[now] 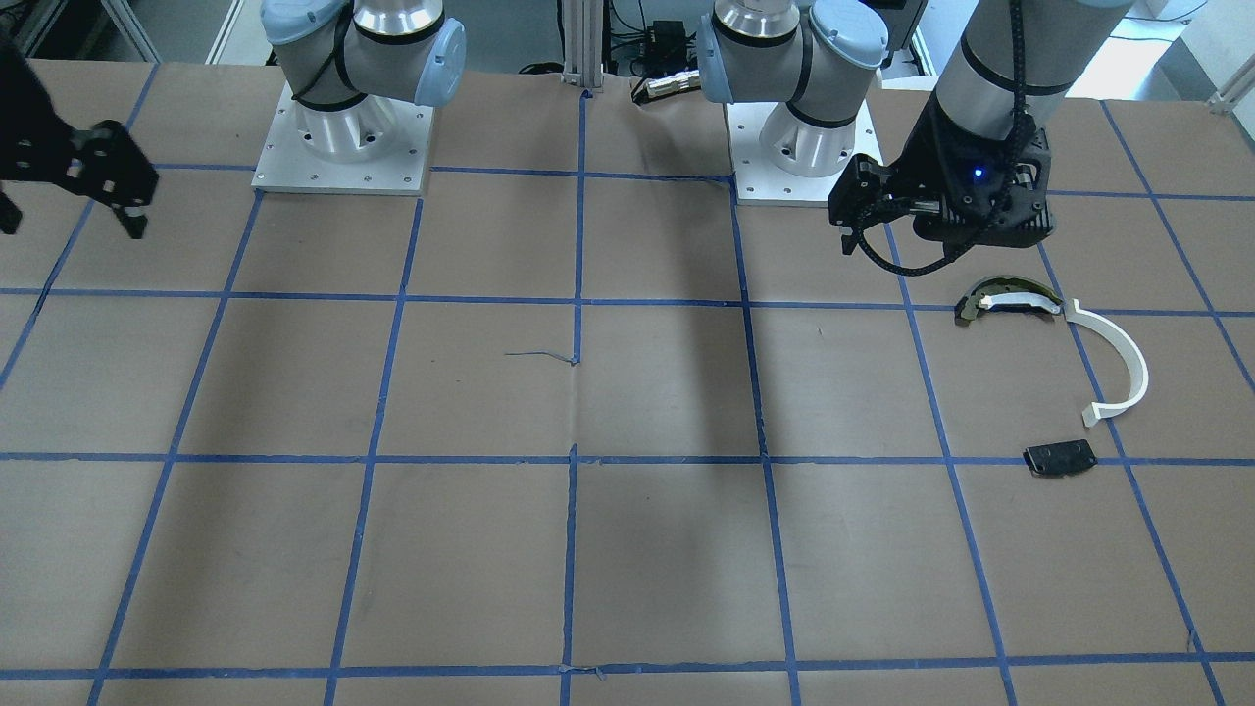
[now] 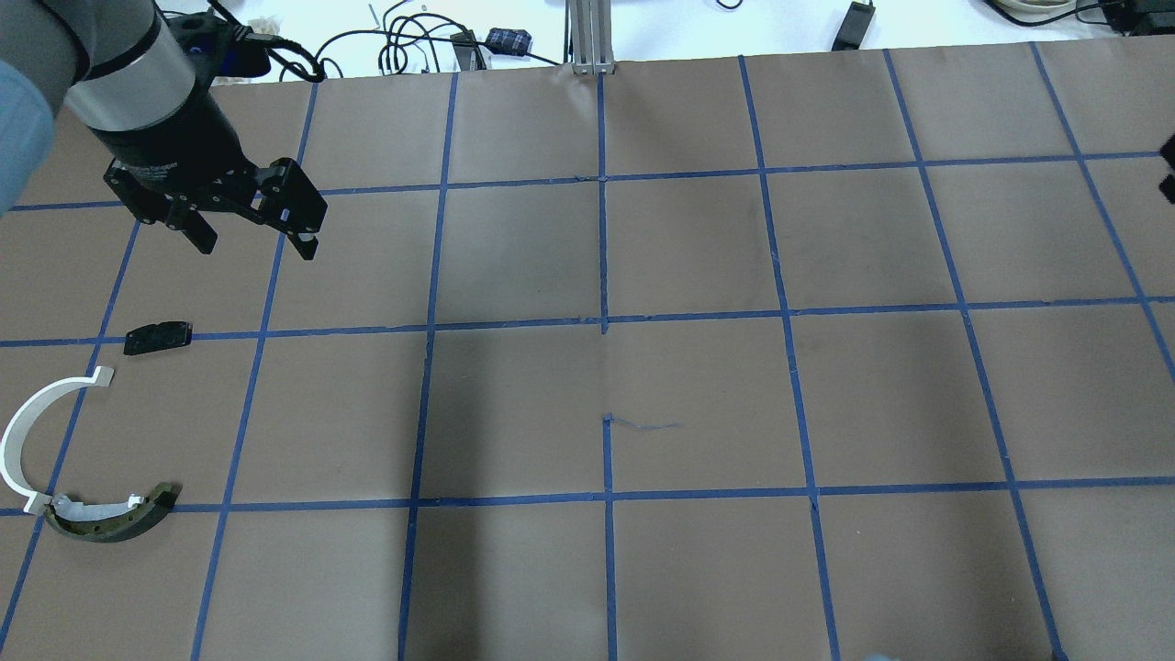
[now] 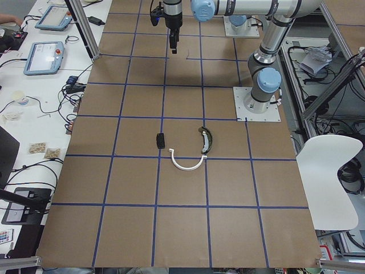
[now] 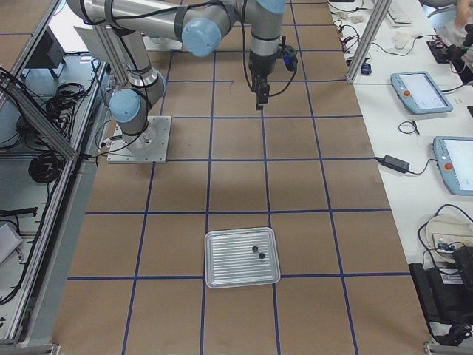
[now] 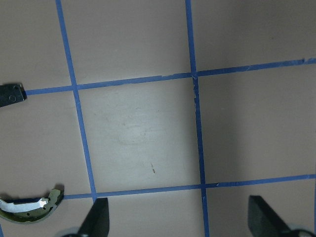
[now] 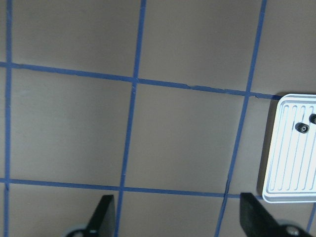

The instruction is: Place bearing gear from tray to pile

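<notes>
1. Left hand [image 2: 257, 246] hangs raised over worktop [image 2: 698, 404], fingers pointing down, spread wide, nothing between them.
2. It's near the pile [image 1: 1137, 358], touching none of its parts.
3. Pile parts: black plate [image 2: 158, 337] lies apart; white half-ring [image 2: 16, 441] & dark curved piece [image 2: 110, 521] meet at one end.
4. Right hand [image 6: 178, 217] points down over bare worktop, wide open, empty, near tray [image 6: 289, 173] but not over it.
5. Bearing gear [image 6: 302, 128] lies in the ribbed tray w/ a 2nd like part [image 6: 313, 118] just beside it.
6. Tray is twd robot's right end, pile twd left end, well apart.
</notes>
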### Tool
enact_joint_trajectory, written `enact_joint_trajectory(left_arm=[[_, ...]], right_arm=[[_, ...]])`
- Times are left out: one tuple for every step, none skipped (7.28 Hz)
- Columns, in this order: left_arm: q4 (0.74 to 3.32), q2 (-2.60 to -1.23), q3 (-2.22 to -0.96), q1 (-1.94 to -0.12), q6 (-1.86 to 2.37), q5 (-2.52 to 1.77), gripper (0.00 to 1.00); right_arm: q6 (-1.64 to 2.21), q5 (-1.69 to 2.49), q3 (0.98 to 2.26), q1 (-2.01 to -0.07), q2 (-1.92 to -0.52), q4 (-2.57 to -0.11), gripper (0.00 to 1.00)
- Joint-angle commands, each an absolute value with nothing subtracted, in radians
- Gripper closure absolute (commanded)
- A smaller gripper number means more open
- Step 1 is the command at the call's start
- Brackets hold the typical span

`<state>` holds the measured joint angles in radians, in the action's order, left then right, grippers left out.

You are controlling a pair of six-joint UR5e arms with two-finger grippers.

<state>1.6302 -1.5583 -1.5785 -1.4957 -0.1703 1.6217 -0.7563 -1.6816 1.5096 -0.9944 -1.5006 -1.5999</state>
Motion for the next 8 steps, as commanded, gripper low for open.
enact_joint_trajectory(left_arm=[[1.625,-1.557,-1.578,-1.496,-0.170,1.623,0.00],[1.621,-1.559,-1.578,-1.496,-0.170,1.621,0.00],[1.623,-1.559,-1.578,-1.496,-0.170,1.623,0.00],[1.624,-1.559,-1.578,-1.496,-0.170,1.623,0.00],[1.621,-1.560,-1.578,-1.496,-0.170,1.623,0.00],[1.621,-1.557,-1.578,-1.496,-0.170,1.624,0.00],[1.623,-1.557,-1.578,-1.496,-0.170,1.624,0.00],[1.623,-1.559,-1.578,-1.496,-0.170,1.623,0.00]], right_arm=[[-1.172,-1.665,1.509,-0.737,-1.285,-1.861,0.11],[-1.324,-1.625,1.500,-0.679,-1.175,-1.964,0.11],[-1.524,-1.583,1.511,-0.657,-1.105,-2.064,0.10],[-1.607,-1.548,1.509,-0.643,-1.048,-2.133,0.10],[-1.611,-1.546,1.511,-0.612,-1.014,-2.132,0.10],[-1.612,-1.549,1.514,-0.598,-0.982,-2.125,0.11],[-1.614,-1.546,1.514,-0.591,-0.965,-2.125,0.11],[-1.615,-1.561,1.516,-0.591,-0.965,-2.122,0.11]])
